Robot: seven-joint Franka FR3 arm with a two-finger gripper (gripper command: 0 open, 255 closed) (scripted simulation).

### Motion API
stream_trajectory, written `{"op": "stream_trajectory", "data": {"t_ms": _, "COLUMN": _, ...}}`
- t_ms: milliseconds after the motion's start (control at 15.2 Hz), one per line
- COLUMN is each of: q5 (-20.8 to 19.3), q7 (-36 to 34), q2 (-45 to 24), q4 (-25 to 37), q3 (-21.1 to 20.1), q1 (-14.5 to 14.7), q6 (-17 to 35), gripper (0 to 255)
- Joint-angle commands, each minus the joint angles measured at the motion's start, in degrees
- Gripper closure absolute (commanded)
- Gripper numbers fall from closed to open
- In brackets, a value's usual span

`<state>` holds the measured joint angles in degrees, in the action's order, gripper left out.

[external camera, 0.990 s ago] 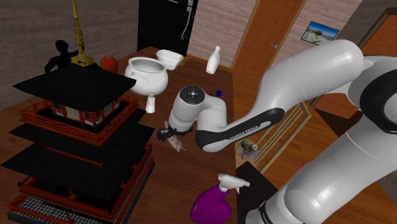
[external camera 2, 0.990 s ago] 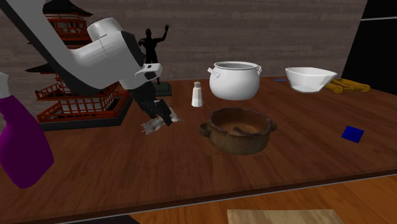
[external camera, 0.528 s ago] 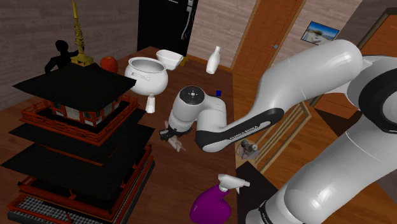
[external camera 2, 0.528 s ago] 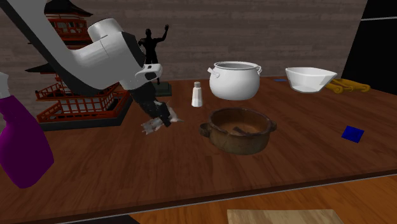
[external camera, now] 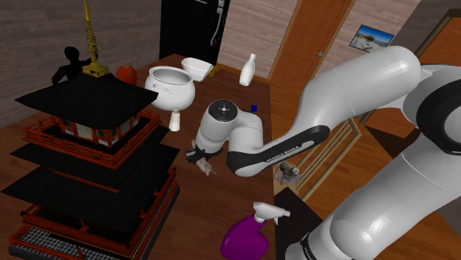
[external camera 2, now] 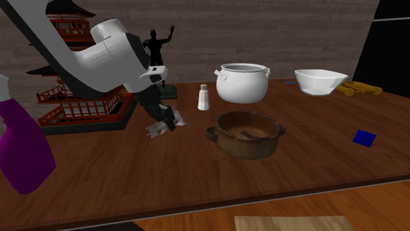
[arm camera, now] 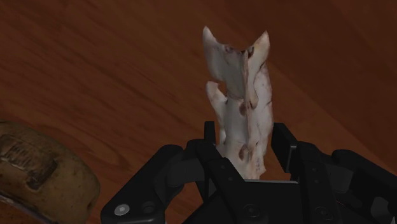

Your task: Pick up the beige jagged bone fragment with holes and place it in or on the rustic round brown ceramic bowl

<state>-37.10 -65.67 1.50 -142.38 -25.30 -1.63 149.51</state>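
Observation:
The pale, jagged bone fragment [arm camera: 242, 89] with reddish marks stands between my black fingers, which press on both of its sides. My gripper [arm camera: 245, 137] is shut on it, low over the wooden table. In the second exterior view the gripper [external camera 2: 164, 121] holds the bone fragment [external camera 2: 156, 130] to the left of the round brown bowl [external camera 2: 246, 147], about a hand's width away. The bowl's rough brown handle [arm camera: 38, 178] lies beside the gripper in the wrist view. In the shoulder view the gripper [external camera: 198, 156] and bone fragment [external camera: 207, 169] sit under the arm's wrist.
A white pot [external camera 2: 242, 83], a small white shaker [external camera 2: 204, 97] and a white dish [external camera 2: 320, 81] stand behind the bowl. A tall pagoda model [external camera 2: 82, 98] and a black figurine [external camera 2: 156, 49] are at the left. A purple spray bottle [external camera 2: 23, 154] stands near the front left, a blue square [external camera 2: 363, 138] at the right.
The fingers have closed in from wide apart onto the bone fragment. The arm and the fragment have barely moved.

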Motion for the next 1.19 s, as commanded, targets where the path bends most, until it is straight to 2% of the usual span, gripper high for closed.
{"op": "stream_trajectory", "data": {"t_ms": 0, "q5": -0.02, "q7": -0.02, "q2": -0.02, "q4": 0.02, "q3": 0.00, "q1": 0.00, "q6": 0.00, "gripper": 255}}
{"op": "stream_trajectory", "data": {"t_ms": 528, "q5": 8.68, "q7": 7.77, "q2": 5.55, "q4": 0.81, "q3": 0.37, "q1": 1.30, "q6": -4.28, "gripper": 255}}
{"op": "stream_trajectory", "data": {"t_ms": 1122, "q5": 15.29, "q7": 14.18, "q2": 10.52, "q4": 3.13, "q3": 1.57, "q1": 3.02, "q6": -10.15, "gripper": 255}}
